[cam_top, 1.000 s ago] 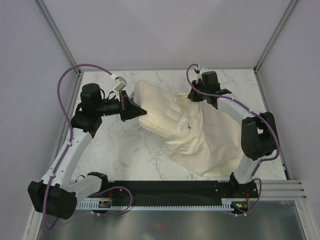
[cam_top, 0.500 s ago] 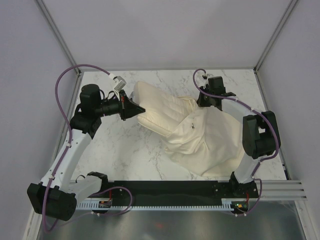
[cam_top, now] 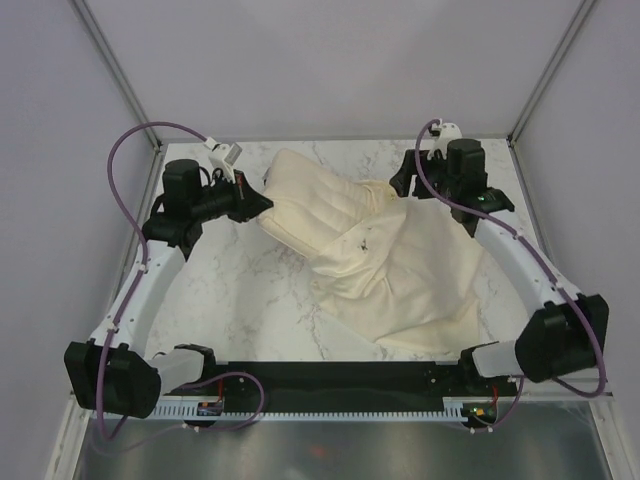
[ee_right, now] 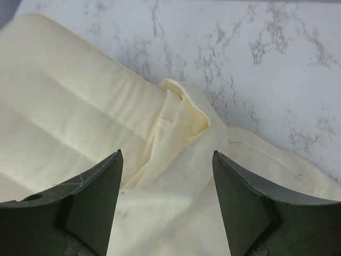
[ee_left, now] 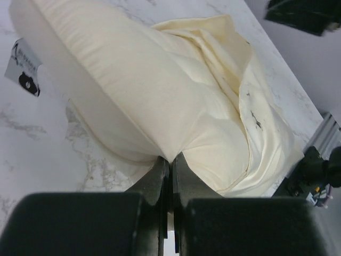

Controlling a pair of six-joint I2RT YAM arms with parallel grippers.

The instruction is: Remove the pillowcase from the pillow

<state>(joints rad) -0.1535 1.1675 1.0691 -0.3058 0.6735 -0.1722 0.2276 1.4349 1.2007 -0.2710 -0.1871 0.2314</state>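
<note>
Two grippers are seen in the upper half of the top view; the left gripper (cam_top: 262,203) is clenched on a corner of the pillow (cam_top: 305,200), upper centre; the right gripper (cam_top: 405,186) is released, spread wide above the pillowcase (cam_top: 410,280), which is bunched over the pillow's lower-right end.

Bright, even light falls from above in the overhead view. The marble surface (cam_top: 250,290) carries only faint, soft-edged shadows beside the arms and along the pillowcase (cam_top: 410,290). The left wrist view is sharp on the pillow (ee_left: 122,90), with a grey shadow under its lower edge, while the left claw (ee_left: 169,162) sits dark and blurred close to the lens. In the right wrist view the right claw (ee_right: 166,153) looks dim and slightly soft, and the pillowcase is pale, nearly washed out.
</note>
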